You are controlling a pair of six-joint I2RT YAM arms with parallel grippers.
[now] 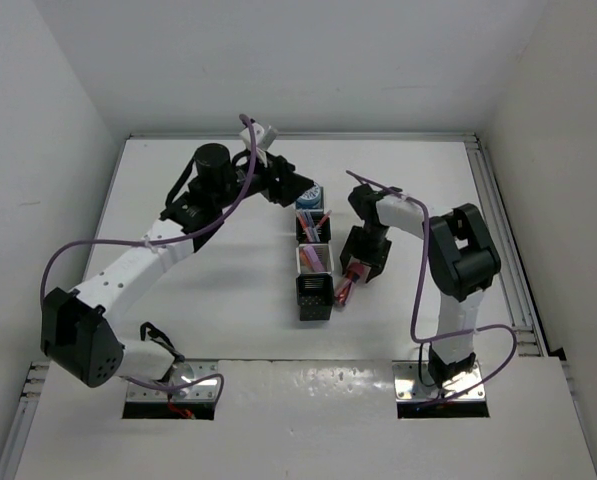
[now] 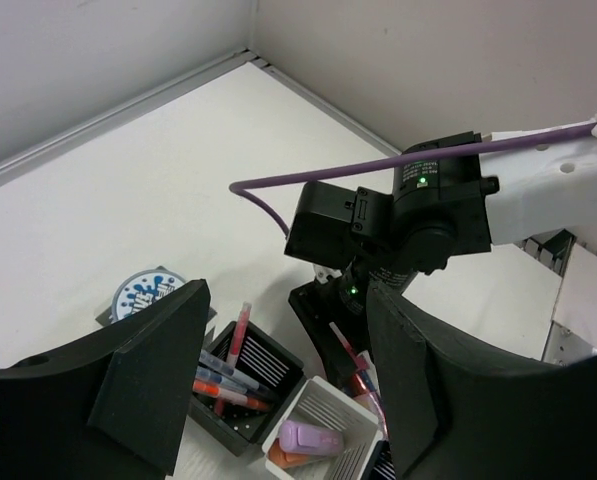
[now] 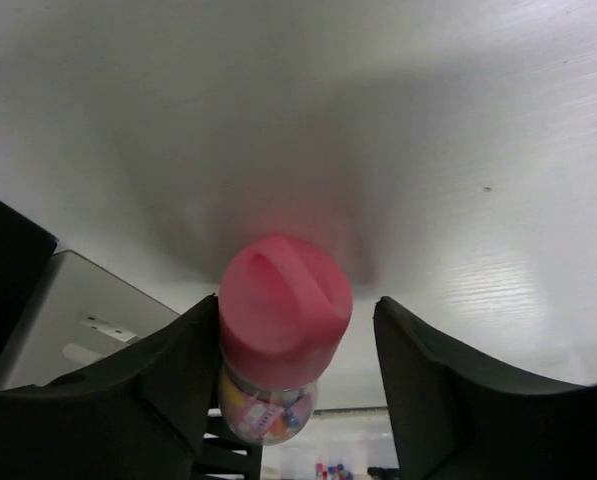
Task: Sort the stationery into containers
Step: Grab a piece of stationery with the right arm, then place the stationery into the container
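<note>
Left tool [image 2: 283, 300] wide open, empty, over far end of the cup row [image 1: 314, 312]. Blue-white roll [image 1: 311, 195] sits at that far end. Right tool [image 3: 293, 310] is beside the row's near end, low over the bench [image 1: 208, 290], jaws apart around pink-capped tube [image 3: 283, 300], gap at one finger.

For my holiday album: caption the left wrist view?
Open left gripper above the row of stationery cups, blue-and-white roll at one end.

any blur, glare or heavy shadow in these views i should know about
Top external: sharp, with glare on the glossy near ledge. Left wrist: its own dark fingers are soft, the cups clear. Right wrist: the pink cap is slightly soft, a dark shadow on the table behind it.
</note>
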